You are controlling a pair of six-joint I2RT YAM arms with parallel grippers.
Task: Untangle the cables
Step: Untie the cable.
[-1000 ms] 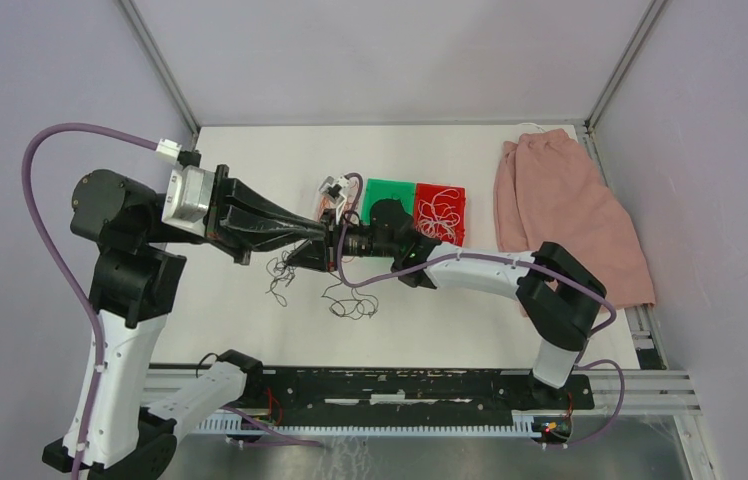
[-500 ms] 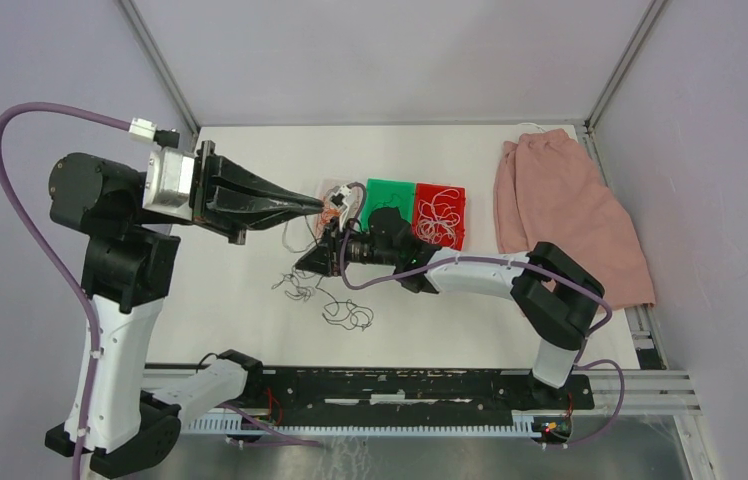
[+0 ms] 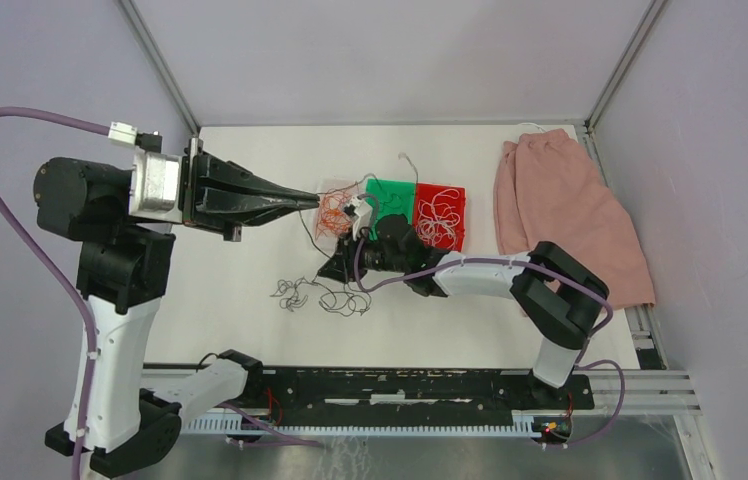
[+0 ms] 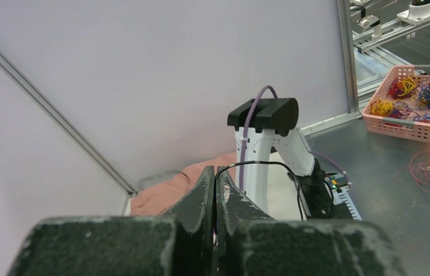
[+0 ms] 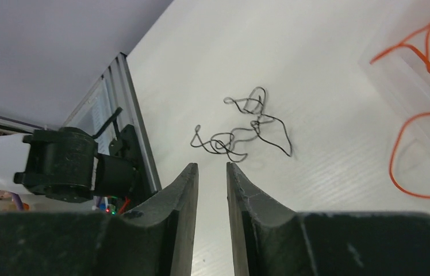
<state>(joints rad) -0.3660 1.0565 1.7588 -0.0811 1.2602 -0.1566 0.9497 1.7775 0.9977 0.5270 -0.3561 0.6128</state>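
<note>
I see my left gripper (image 3: 312,200) raised over the table's 10 o'clock area, its jaws pressed together on a thin black cable (image 4: 258,163) that trails from the tips. My right gripper (image 5: 211,165) sits low near the table's centre. Its jaws are narrowly spread with nothing between them, and it points toward 8 o'clock. Loose black cables (image 3: 325,297) lie curled on the white table (image 3: 250,330) just past its tips, also at 8 o'clock. Orange cables (image 3: 333,212) sit in a clear tray (image 3: 335,185) at 11 o'clock. A green tray (image 3: 390,192) is at 12 o'clock, and beside it is a red tray (image 3: 447,195) holding white cables (image 3: 435,218). A pink cloth (image 3: 560,210) lies at 3 o'clock.
</note>
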